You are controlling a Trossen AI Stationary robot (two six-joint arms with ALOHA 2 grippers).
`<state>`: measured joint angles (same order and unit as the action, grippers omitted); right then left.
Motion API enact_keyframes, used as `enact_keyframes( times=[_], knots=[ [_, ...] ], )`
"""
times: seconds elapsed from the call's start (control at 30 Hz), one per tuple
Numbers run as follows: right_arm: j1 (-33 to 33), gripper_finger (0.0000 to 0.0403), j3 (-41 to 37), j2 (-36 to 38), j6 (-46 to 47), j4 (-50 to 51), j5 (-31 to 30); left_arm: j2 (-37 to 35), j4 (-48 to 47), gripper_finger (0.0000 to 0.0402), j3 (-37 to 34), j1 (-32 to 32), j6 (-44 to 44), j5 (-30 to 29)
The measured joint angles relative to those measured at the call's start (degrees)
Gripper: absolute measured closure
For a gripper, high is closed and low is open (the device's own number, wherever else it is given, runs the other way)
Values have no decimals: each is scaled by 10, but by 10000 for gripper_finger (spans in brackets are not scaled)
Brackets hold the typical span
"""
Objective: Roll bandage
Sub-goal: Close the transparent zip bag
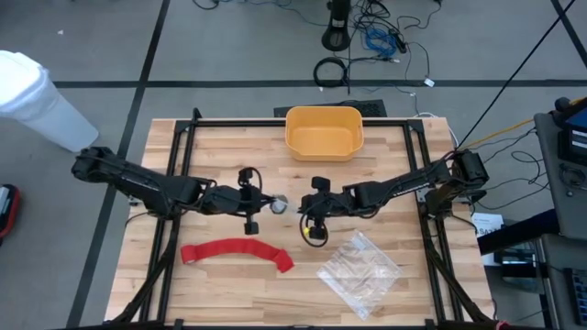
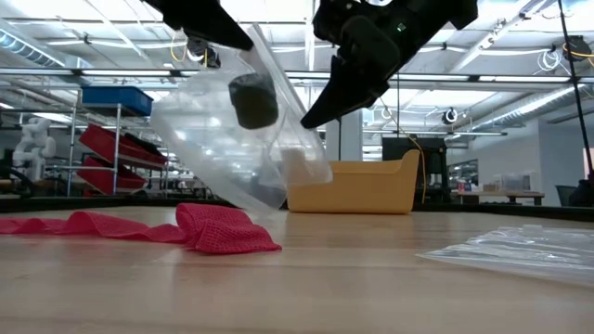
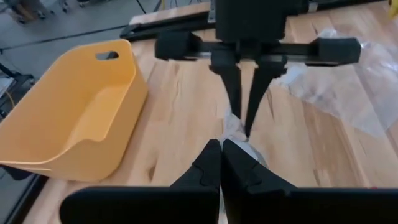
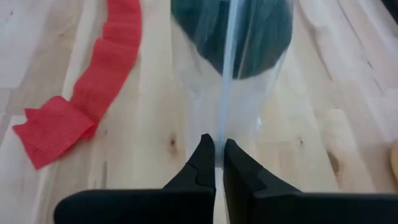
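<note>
Item: clear plastic bag (image 2: pixel 232 130) with a dark roll inside, pinched between my left gripper (image 3: pixel 221 149) and right gripper (image 4: pixel 219 152), both closed on it. Bandage (image 1: pixel 237 250): flat on table (image 1: pixel 220 293).

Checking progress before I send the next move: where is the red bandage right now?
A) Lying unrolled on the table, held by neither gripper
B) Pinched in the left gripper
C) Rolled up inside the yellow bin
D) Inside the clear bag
A: the bandage lies flat as a long strip on the table, while the left gripper and right gripper both pinch a small clear bag above it.
</note>
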<state>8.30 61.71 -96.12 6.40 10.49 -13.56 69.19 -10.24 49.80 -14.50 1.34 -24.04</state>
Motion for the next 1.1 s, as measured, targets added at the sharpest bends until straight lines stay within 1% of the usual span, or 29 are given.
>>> enact_keyframes(
  times=[0.43, 0.53, 0.67, 0.8, 0.83, 0.97, 1.07, 1.1],
  knots=[
    [6, 402, 0, 0, 20, 21, -3, -26, 1, 401, 0, -30, 0, -19],
    [11, 402, 0, 0, 26, 35, -9, -39, -14, 401, 0, -38, 0, -22],
    [20, 402, 0, 0, 51, 61, -46, -50, -39, 401, 0, -44, -14, -45],
    [34, 401, 0, 0, 59, 62, -101, -50, -43, 401, 0, -44, -24, -50],
    [37, 397, 0, 0, 59, 63, -105, -49, -42, 401, 0, -44, -24, -51],
    [52, 363, -1, -1, 59, 66, -114, -48, -44, 401, 0, -44, -25, -52],
    [66, 331, -3, -4, 41, 50, -172, -50, -75, 401, 3, -44, -27, -53],
    [71, 319, -2, -3, 33, 41, -206, -48, -87, 401, 2, -44, -30, -53]
  ],
)
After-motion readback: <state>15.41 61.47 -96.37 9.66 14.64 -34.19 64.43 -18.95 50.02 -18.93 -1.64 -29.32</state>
